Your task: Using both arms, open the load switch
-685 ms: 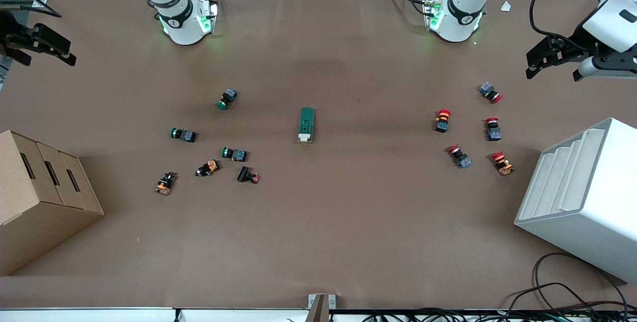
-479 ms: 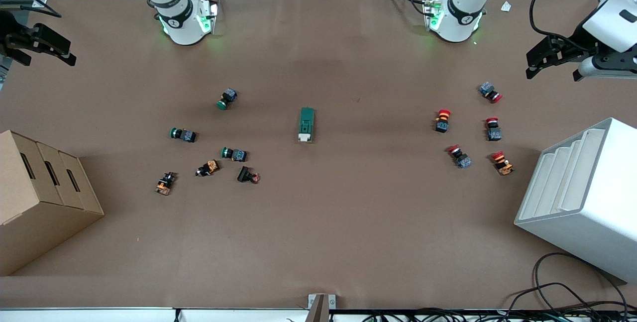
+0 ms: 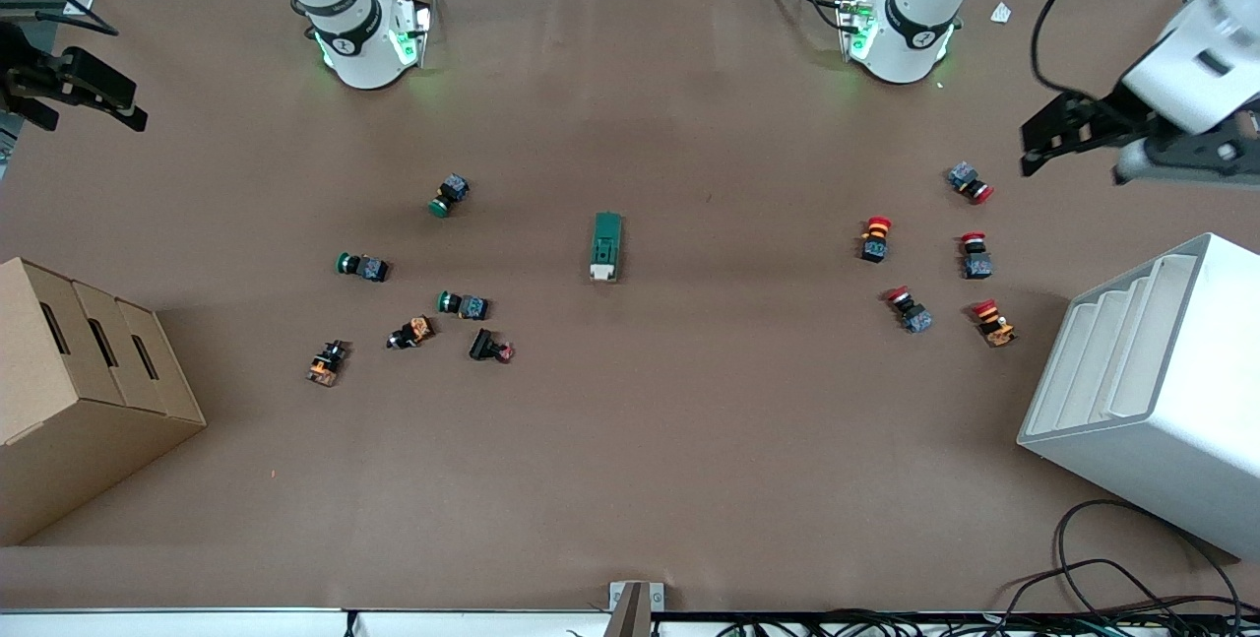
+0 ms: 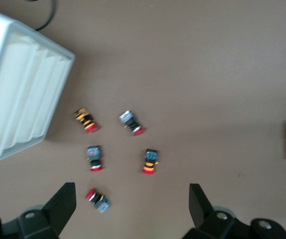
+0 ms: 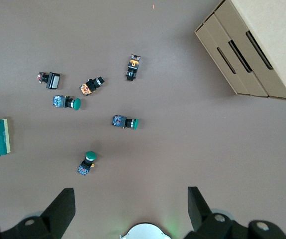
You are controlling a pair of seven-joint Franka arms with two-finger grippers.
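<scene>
Swinging in from the table's edge, the left gripper [image 3: 1032,147] now hangs a little closer to the cluster of red push buttons [image 3: 925,258] than it did a moment ago, and its white wrist has tilted along with it. Its fingers [image 4: 63,203] stand wide apart with nothing between them, high above the brown table [image 3: 630,440]. The right gripper [image 3: 123,105] has hardly moved; it hangs over the right arm's end of the table, to one side of the cardboard box [image 3: 79,391], with its jaws also spread wide and empty.

On the table nothing has shifted. The load switch [image 3: 606,246] lies flat near the middle, well apart from both grippers, its white lever end pointing toward the front camera. Green push buttons [image 3: 413,268] and a few orange and black ones lie scattered between it and the cardboard box. The red ones lie between it and the white slotted rack [image 3: 1162,391] at the left arm's end.

No lettering on the switch, the buttons or the box can be read; only a small round mark shows on the black band of each arm base.
</scene>
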